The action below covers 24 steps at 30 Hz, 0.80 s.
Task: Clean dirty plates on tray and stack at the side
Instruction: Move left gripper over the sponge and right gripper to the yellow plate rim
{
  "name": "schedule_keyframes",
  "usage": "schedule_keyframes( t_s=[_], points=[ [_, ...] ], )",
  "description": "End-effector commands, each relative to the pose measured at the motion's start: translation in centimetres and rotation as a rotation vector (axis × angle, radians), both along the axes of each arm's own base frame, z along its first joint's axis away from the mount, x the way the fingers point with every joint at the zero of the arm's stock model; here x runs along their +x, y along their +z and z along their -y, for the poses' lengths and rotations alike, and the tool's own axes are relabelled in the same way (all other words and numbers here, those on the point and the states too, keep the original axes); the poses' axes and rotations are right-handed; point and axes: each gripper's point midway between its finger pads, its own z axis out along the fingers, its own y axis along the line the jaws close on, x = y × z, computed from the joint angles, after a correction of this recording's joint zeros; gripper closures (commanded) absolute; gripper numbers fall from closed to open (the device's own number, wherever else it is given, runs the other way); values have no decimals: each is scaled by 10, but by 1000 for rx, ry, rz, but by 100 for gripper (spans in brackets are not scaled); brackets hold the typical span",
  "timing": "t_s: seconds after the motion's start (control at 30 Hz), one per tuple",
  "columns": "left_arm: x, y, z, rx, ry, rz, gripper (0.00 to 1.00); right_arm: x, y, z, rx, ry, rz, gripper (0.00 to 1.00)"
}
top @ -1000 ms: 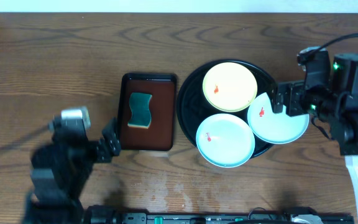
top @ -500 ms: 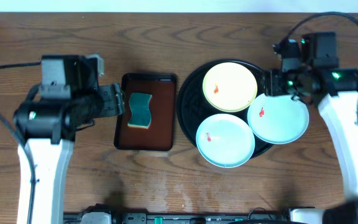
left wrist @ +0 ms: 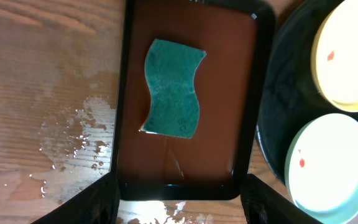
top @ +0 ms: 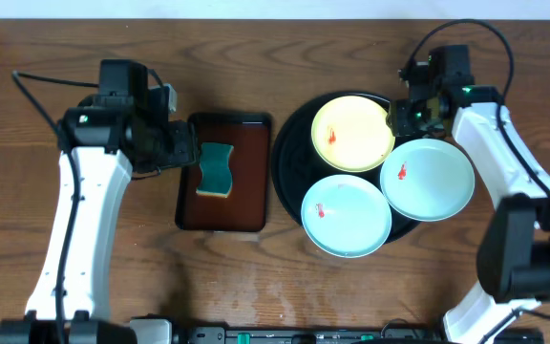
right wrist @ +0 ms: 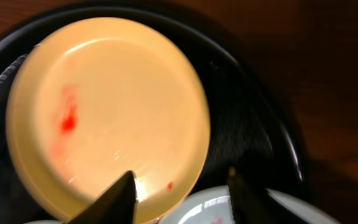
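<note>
On the far left the wooden table (top: 27,191) carries a patch of water drops (left wrist: 73,134) just beside the dark-brown rectangular tray (left wrist: 122,93). The left gripper (left wrist: 179,196) hangs above this tray's left edge with its jaws spread wide and nothing between them. In the left wrist view one finger stands over the wet wood and the other past the tray's opposite rim. A teal wavy sponge (left wrist: 171,87) lies flat on the brown tray, about midway between its ends, touched by neither finger. Next to the right sits the large round black tray (top: 289,143), close beside the brown one. It holds three plates: the pale yellow plate (top: 353,133) at the back, a mint-white plate (top: 346,215) at the front, and a second mint-white plate (top: 428,179) overhanging the black rim on the right. Each plate shows a small red smear (the yellow one's is left of its centre). The right gripper (right wrist: 180,196) is at the yellow plate's right edge, jaws apart and closed on nothing. One finger is above the plate's inside and the other beyond its rim, over the black tray; whether either touches the plate cannot be told
</note>
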Motion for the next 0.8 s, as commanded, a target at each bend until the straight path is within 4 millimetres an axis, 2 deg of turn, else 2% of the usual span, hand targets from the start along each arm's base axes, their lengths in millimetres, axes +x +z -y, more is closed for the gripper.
schedule_keyframes(
  t_s=[0.0, 0.13, 0.27, 0.43, 0.77],
  points=[
    [5, -6, 1, -9, -5, -22, 40, 11, -17, 5, -44, -1, -4, 58],
    [8, -10, 1, -12, 6, -32, 40, 11, -46, 5, -49, 0, -57, 60],
    [8, -10, 1, -9, 6, -31, 40, 9, -66, 6, -52, 1, -96, 71],
    [10, -10, 1, -10, 6, -22, 40, 9, -69, 6, -52, 1, -98, 82],
    [11, -10, 1, -10, 6, -19, 41, 16, -66, 4, -29, -33, -76, 83]
  ],
)
